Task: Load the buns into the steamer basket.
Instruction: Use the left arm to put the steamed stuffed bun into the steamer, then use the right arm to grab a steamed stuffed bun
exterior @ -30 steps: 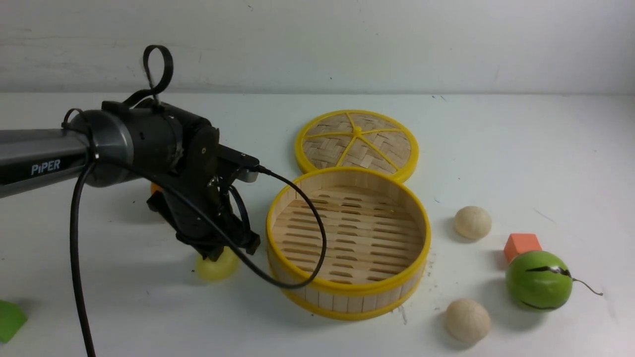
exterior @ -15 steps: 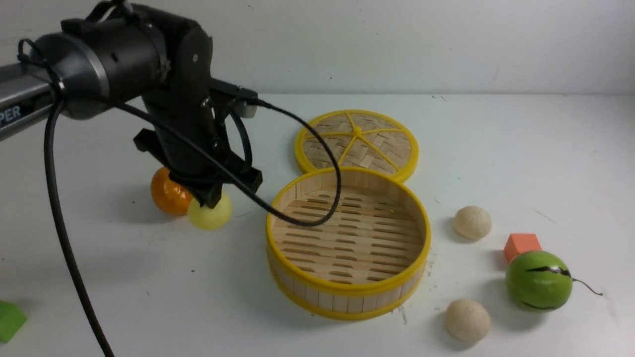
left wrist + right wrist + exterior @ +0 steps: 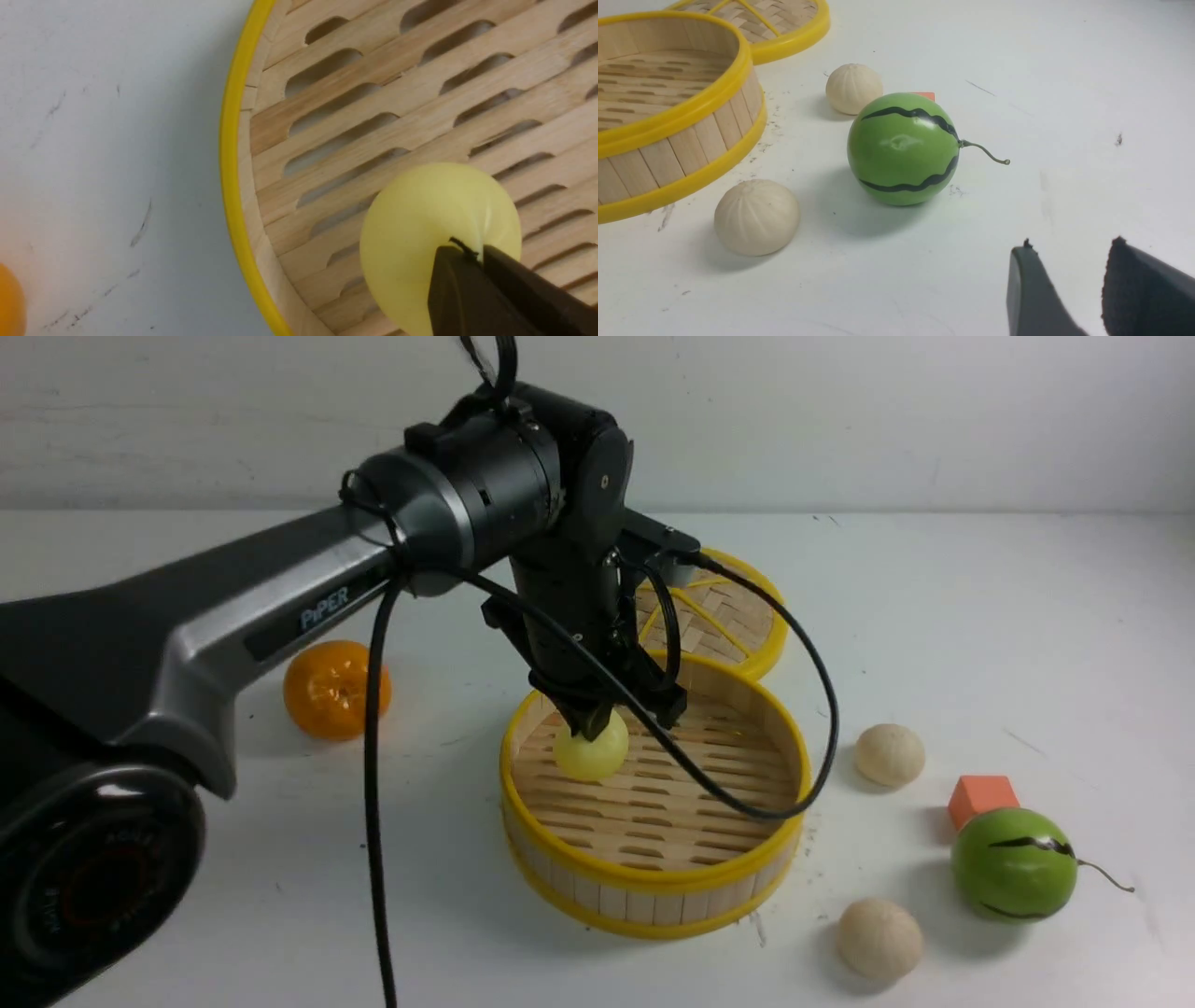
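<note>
My left gripper is shut on the smooth pale yellow bun, pinching its top, and holds it over the left part of the steamer basket. In the left wrist view the bun hangs over the slotted floor near the yellow rim, with the gripper closed into it. Two cream-white buns lie on the table right of the basket, one farther back and one nearer. The right wrist view shows both, the far one and the near one. My right gripper is open and empty, out of the front view.
The woven lid lies behind the basket. An orange sits to the left. A green striped ball with a stem and an orange block lie to the right, near the cream buns.
My left gripper has lifted the yellow bun off the table left of the basket and carried it right, to above the basket's floor. The other things have not moved.
</note>
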{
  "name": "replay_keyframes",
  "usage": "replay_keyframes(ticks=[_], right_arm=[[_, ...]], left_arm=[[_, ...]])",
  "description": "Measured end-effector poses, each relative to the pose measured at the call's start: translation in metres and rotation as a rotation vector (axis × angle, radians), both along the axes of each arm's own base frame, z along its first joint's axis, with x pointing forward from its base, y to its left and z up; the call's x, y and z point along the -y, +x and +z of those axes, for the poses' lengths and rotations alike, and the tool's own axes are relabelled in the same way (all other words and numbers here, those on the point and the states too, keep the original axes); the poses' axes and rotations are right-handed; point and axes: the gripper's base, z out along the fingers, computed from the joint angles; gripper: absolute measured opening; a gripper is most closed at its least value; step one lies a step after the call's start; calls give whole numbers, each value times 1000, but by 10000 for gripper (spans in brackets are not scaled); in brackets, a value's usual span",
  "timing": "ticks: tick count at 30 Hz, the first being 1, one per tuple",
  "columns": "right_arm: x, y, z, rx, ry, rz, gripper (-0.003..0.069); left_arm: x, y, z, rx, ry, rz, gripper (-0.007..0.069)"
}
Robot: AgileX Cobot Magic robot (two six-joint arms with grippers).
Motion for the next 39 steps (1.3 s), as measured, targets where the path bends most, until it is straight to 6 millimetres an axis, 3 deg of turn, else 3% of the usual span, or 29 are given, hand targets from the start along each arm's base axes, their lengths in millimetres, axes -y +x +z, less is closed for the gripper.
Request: replay_keyframes(ticks=[6, 11, 13, 14, 15, 16, 19, 22, 24, 26, 27, 28, 29, 33, 34, 36, 39], right_arm=[[0, 0, 0, 0, 0, 0, 241], [0, 0, 0, 0, 0, 0, 241], [0, 0, 0, 0, 0, 0, 241], [0, 0, 0, 0, 0, 0, 241], [0, 0, 0, 0, 0, 0, 241], [0, 0, 0, 0, 0, 0, 241], [0, 0, 0, 0, 0, 0, 241], [0, 0, 0, 0, 0, 0, 241], [0, 0, 0, 0, 2, -1, 241], [0, 0, 0, 0, 14, -3, 241], [-1, 0, 0, 3, 54, -9, 241], [-1, 0, 0, 4, 62, -9, 241], [-2, 0, 1, 13, 125, -17, 241], [-3, 2, 8, 90, 357, -51, 241], [-3, 2, 10, 111, 416, -59, 241], [-3, 3, 12, 136, 490, -68, 241], [-1, 3, 19, 209, 653, -94, 241]], left_arm=[[1, 6, -16, -7, 33, 7, -11], [2, 7, -14, 6, 28, 9, 61], [2, 7, -14, 8, 26, 9, 149], [2, 7, -14, 8, 26, 9, 158], [2, 7, -14, 9, 25, 10, 232], [2, 7, -14, 10, 24, 10, 242], [2, 7, -14, 12, 21, 13, 400], [1, 5, -7, 10, 1, 41, 485], [0, 1, 2, 4, -24, 70, 503], [-2, -4, 16, 6, -47, 97, 498], [-8, -12, 36, 11, -66, 134, 465], [-10, -14, 42, 13, -71, 143, 458], [-16, -23, 63, 31, -90, 171, 395], [-39, -55, 118, 107, -154, 201, 78], [-46, -67, 130, 122, -172, 200, 30], [-53, -79, 141, 130, -189, 195, -8], [-82, -132, 165, 166, -276, 169, -13]])
